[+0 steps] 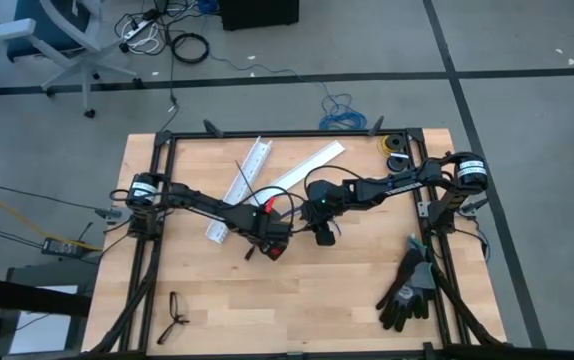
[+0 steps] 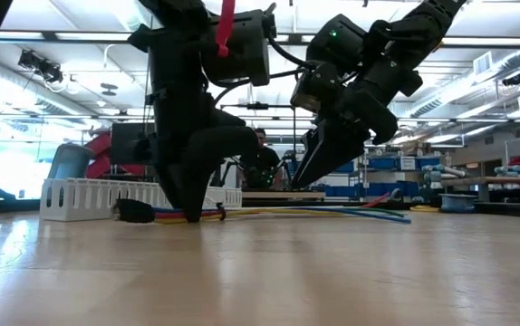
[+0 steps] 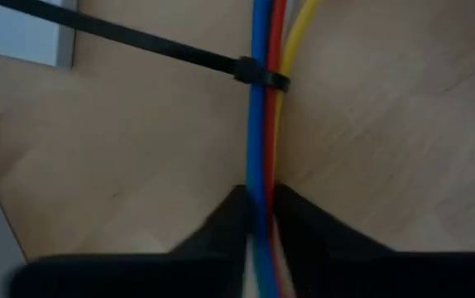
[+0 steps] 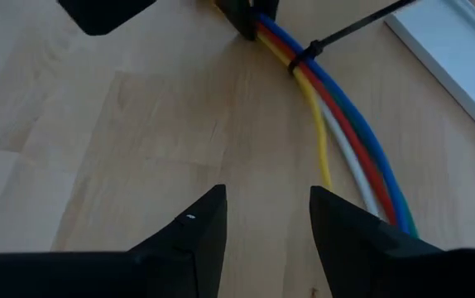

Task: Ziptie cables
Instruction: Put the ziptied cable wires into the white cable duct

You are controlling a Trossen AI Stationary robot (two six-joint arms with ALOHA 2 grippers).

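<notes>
Already the ziptie [image 3: 258, 73] is looped around the cables [image 3: 262, 124], a bundle of blue, red, yellow and white wires lying on the wooden counter [image 4: 122, 124]; its long free tail [image 3: 122, 37] runs off sideways toward a white slotted duct piece [image 4: 461, 58]. The left gripper [image 3: 260, 207] has its fingers [image 3: 221, 228] closed on the bundle, pinching the wires just short of the ziptie's head, which sits a little way ahead of the fingertips. In the low view this gripper stands on the counter with the wires running out past it toward the right arm.

The right gripper [image 4: 266, 211] hovers above the counter with its fingers [image 4: 196, 223] parted and empty. The cables curve past just beside one fingertip, and the ziptie lies farther ahead, near the left arm's fingertips.

Judging by this, the band is threaded and the step in hand is cinching it. The loop already looks snug against the wires, though how tight it is cannot be told. Next, the right gripper would probably need to reach forward, close on the free tail, and pull it away from the head while the left holds the bundle steady. The tail is very thin and sticks up off the counter, so catching it squarely between the fingers looks like the delicate part.
</notes>
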